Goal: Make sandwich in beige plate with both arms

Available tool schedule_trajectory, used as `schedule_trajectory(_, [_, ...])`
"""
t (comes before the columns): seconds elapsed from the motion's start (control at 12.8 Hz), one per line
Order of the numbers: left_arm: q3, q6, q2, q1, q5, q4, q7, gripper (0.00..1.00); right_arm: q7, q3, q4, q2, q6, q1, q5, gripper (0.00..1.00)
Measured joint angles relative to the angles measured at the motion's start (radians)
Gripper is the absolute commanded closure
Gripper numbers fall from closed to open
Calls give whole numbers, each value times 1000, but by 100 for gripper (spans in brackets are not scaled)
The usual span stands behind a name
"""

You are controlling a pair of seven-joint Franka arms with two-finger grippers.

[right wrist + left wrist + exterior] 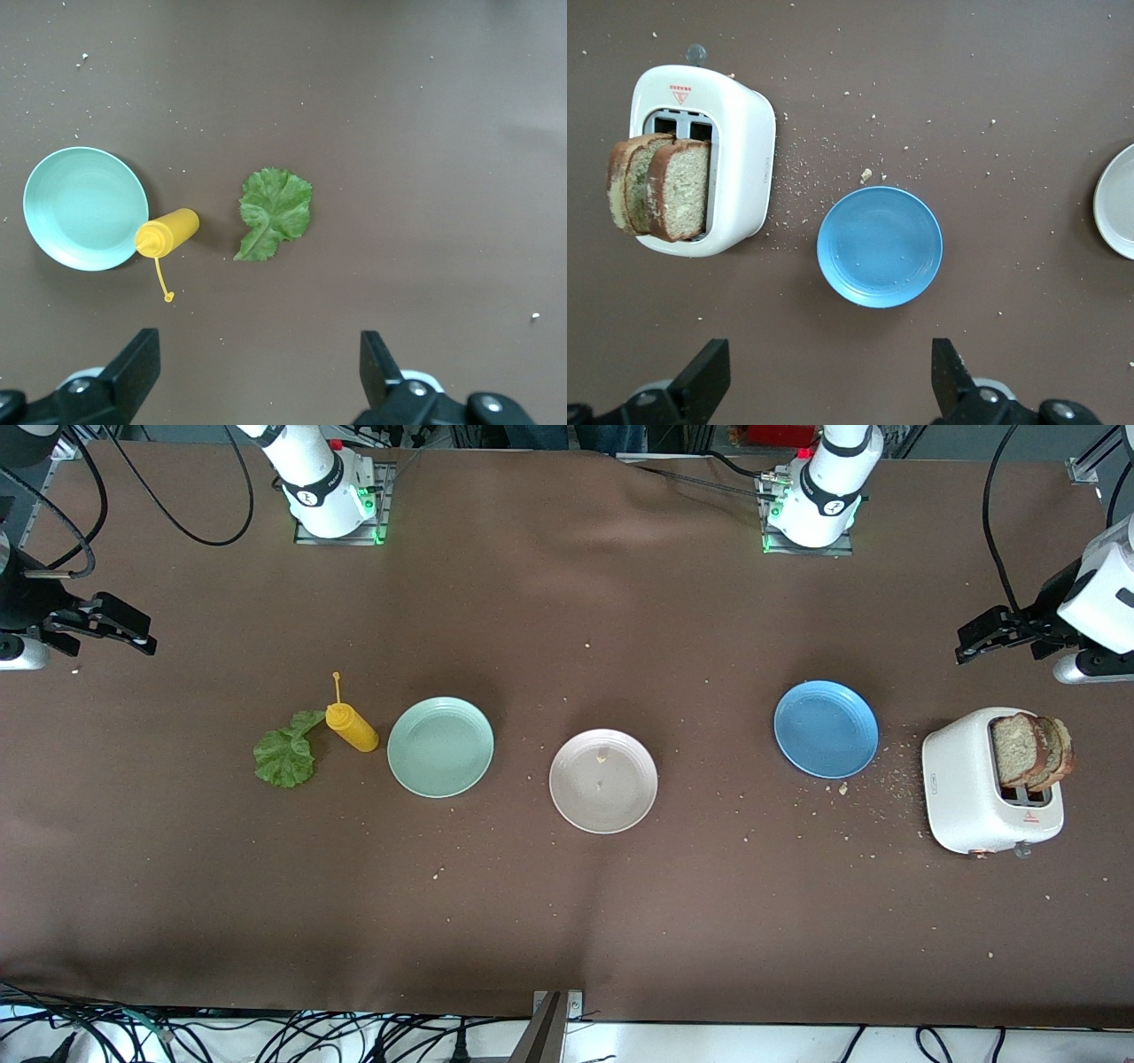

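The beige plate (603, 780) sits bare but for a few crumbs, mid-desk between the mint green plate (440, 746) and the blue plate (826, 728), so no part of the sandwich is built yet. The two toast slices (1030, 750) stand upright in the white toaster (990, 793) at my left arm's end; the lettuce leaf (286, 755) lies flat on the desk (567, 921) at my right arm's end, just beside the yellow squeeze bottle (352, 726). My left tool (830, 382) hangs near the blue plate and toaster with jaws spread wide, empty; my right tool (255, 376) hangs near the leaf, likewise wide and empty. Risks, in my judgement: the slices stand packed together, so I could pinch both or crumble one; the thin leaf may slip my fingers; the bottle could be knocked; three alike plates invite a wrong placement.
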Motion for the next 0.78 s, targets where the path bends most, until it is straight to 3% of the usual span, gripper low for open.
schedule_trajectory(0.78, [0,0,3,1,0,-1,8,0,0,0,0,0,0,0,0,0])
